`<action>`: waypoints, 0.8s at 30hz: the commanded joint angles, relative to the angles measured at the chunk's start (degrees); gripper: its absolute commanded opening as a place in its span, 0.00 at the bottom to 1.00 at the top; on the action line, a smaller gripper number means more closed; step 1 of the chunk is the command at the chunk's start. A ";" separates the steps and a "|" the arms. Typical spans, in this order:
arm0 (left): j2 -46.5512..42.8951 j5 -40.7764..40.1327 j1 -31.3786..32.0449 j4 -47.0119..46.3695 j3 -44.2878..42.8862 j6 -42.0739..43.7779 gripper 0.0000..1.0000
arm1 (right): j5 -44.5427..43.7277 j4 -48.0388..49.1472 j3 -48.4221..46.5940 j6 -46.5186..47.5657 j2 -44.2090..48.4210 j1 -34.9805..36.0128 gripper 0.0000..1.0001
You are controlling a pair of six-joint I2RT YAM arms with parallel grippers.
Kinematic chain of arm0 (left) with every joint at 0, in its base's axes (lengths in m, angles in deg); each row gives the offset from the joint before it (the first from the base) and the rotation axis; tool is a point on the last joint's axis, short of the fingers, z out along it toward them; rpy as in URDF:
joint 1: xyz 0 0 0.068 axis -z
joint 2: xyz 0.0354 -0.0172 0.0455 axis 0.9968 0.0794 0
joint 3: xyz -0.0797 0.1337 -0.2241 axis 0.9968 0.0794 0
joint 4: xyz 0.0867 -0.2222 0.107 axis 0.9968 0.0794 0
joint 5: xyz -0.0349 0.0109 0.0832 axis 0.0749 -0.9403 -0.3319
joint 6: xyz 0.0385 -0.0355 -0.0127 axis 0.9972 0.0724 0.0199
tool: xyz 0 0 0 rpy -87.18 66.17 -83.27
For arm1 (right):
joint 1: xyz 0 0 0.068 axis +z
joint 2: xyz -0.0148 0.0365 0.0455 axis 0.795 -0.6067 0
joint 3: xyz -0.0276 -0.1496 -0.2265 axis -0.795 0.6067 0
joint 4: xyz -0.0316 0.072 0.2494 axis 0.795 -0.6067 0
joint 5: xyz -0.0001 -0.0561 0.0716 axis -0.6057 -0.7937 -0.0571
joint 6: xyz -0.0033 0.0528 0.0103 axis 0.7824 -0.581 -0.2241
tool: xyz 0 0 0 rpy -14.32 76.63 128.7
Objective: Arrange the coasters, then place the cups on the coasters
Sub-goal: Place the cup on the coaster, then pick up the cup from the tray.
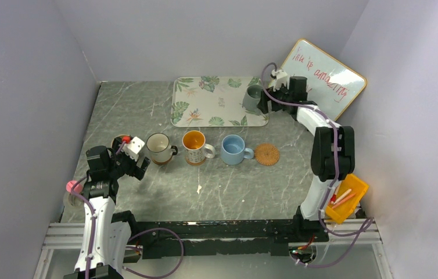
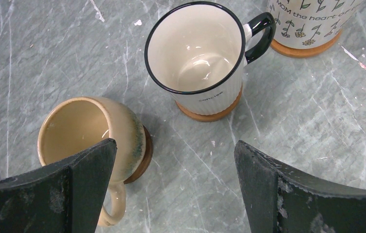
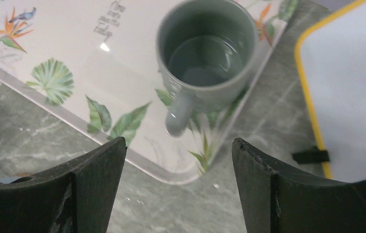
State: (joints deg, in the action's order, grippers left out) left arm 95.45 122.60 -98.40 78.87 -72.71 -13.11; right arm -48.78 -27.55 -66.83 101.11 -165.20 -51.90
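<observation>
**1. Left arm.** The left gripper (image 2: 174,145) hangs over the near-left part of the table (image 1: 228,192). Its jaws are spread wide and nothing sits between them. In the left wrist view, the tan mug (image 2: 79,131) stands upright on a dark brown coaster (image 2: 144,154). It is partly hidden behind the left finger (image 2: 74,189), and we see no grip on it.

**2. Row of cups.** To the right of the tan mug stands the white mug with the dark rim (image 2: 195,53). It rests on a tan coaster (image 2: 210,113) with its handle pointing right. Next comes the patterned mug with the orange inside (image 1: 194,146), standing on a smooth coaster (image 2: 303,48). The light blue mug (image 1: 234,149) follows, handle to the right. We cannot tell from the top view what lies under it. A woven coaster (image 1: 267,154) lies bare at the right end of the row, just beside the blue mug's handle.

**3. Right arm.** The right gripper (image 3: 178,141) reaches to the far right of the table, over the right edge of the leaf-print tray (image 3: 74,43). Its jaws stand wide apart and hold nothing. The grey-green mug (image 3: 205,53) stands upright on the tray near that edge, just beyond the fingertips. Its handle is turned toward the open jaws.

**4. Surroundings.** A whiteboard (image 1: 324,78) leans at the far right, beyond the tray. A yellow bin (image 1: 347,199) sits at the near right.
</observation>
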 commanded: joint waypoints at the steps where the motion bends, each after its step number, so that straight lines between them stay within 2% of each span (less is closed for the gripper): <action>1: 0.21 1.31 -0.24 -0.79 -0.13 0.39 0.96 | -5.95 -2.73 -6.30 -3.73 -3.89 3.88 0.84; 6: -0.12 1.20 -0.31 -0.75 -0.08 0.42 0.96 | -11.04 -7.02 -12.65 -6.01 -11.31 6.48 0.83; 9: -0.36 1.25 -0.28 -0.70 0.03 0.49 0.96 | -13.59 -8.93 -15.95 -7.17 -15.17 6.92 0.77; 11: -0.30 1.40 -0.32 -0.70 -0.02 0.53 0.96 | -14.70 -9.72 -17.63 -7.41 -17.04 7.13 0.72; 15: -0.08 1.54 -0.24 -0.61 -0.06 0.66 0.96 | -16.04 -8.56 -17.93 -7.85 -17.90 7.27 0.54; 18: -0.01 1.61 -0.30 -0.70 -0.06 0.63 0.96 | -16.83 -8.78 -18.39 -7.82 -18.14 7.34 0.47; 24: 0.08 1.53 -0.32 -0.70 -0.09 0.60 0.96 | -17.67 -10.31 -21.25 -7.69 -19.47 7.73 0.46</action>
State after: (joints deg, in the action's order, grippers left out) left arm 95.45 122.60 -98.40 78.87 -72.71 -13.11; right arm -64.71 -37.70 -83.86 94.01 -184.34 -44.60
